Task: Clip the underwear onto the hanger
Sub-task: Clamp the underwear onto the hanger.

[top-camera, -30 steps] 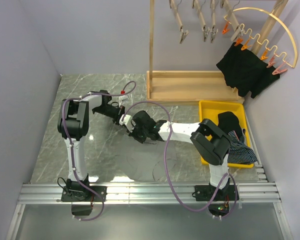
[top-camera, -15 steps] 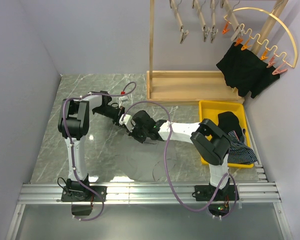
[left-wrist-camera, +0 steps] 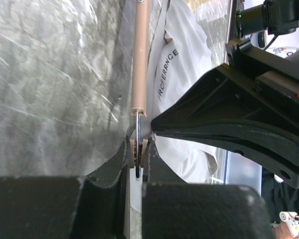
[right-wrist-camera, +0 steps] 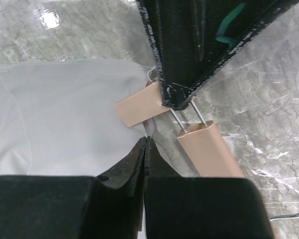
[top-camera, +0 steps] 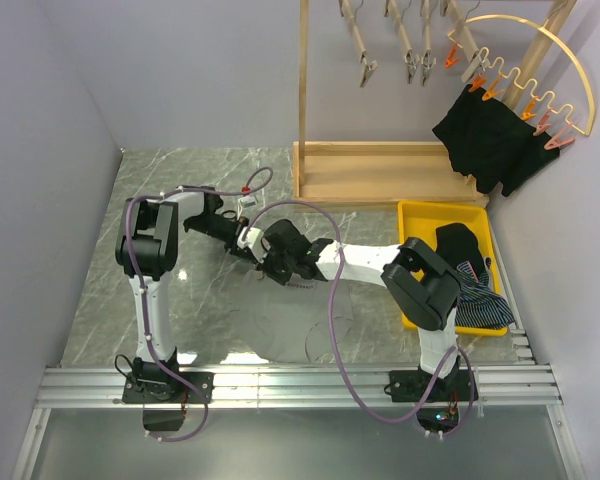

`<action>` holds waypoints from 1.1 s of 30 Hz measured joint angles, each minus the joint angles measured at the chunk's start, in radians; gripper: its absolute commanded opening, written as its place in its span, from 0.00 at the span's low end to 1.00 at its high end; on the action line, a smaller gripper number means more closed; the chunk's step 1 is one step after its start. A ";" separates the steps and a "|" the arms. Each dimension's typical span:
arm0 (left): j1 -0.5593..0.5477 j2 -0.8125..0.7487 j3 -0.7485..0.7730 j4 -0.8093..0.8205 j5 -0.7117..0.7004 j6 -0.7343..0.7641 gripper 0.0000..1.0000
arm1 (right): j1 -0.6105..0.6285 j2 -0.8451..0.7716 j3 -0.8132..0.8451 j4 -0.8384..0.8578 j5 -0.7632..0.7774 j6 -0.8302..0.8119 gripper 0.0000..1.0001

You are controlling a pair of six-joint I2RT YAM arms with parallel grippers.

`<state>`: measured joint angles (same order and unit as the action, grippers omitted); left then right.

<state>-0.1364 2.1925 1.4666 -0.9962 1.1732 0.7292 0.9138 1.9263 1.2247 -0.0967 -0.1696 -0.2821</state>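
Clipping step, frame centre: left gripper (left-wrist-camera: pixel 138 151) squeezes hanger clip (right-wrist-camera: pixel 136 109); right gripper (right-wrist-camera: pixel 146 145) pinches white underwear (right-wrist-camera: pixel 65 109). Next move, as judged: seat the hem in the clip, then release.

One grey underwear (right-wrist-camera: pixel 65 114), one yellow tray (top-camera: pixel 415 218), one wooden rack (top-camera: pixel 380 175).

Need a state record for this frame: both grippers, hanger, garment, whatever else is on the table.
left gripper: shut on clip of hanger
right gripper: shut, appears to pinch underwear edge beside clip
hanger: metal and tan-pink plastic, lying mid-table
underwear: pale grey, flat on table; clipped or not, cannot tell
yellow tray: right side, holds dark and striped garments
rack: far side; black garment hangs clipped there
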 measured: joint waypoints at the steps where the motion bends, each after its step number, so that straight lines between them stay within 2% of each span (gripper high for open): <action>1: 0.000 -0.002 -0.004 -0.001 0.000 0.003 0.00 | 0.000 0.000 0.000 0.000 0.000 0.000 0.00; 16: 0.008 -0.003 -0.007 -0.071 -0.006 0.097 0.00 | 0.000 0.000 0.000 0.000 0.000 -0.003 0.00; 27: 0.011 -0.010 -0.025 -0.075 -0.010 0.103 0.01 | 0.000 0.000 0.011 -0.002 0.000 -0.003 0.00; 30: 0.011 -0.017 -0.033 -0.067 -0.015 0.099 0.02 | 0.000 0.000 0.019 -0.002 -0.003 -0.003 0.00; 33: 0.011 -0.020 -0.034 -0.063 -0.019 0.094 0.08 | 0.000 0.000 0.021 -0.002 -0.004 -0.003 0.00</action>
<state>-0.1257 2.1727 1.4330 -1.0595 1.1542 0.8230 0.9138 1.9266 1.2453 -0.0986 -0.1738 -0.2852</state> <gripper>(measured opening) 0.089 0.007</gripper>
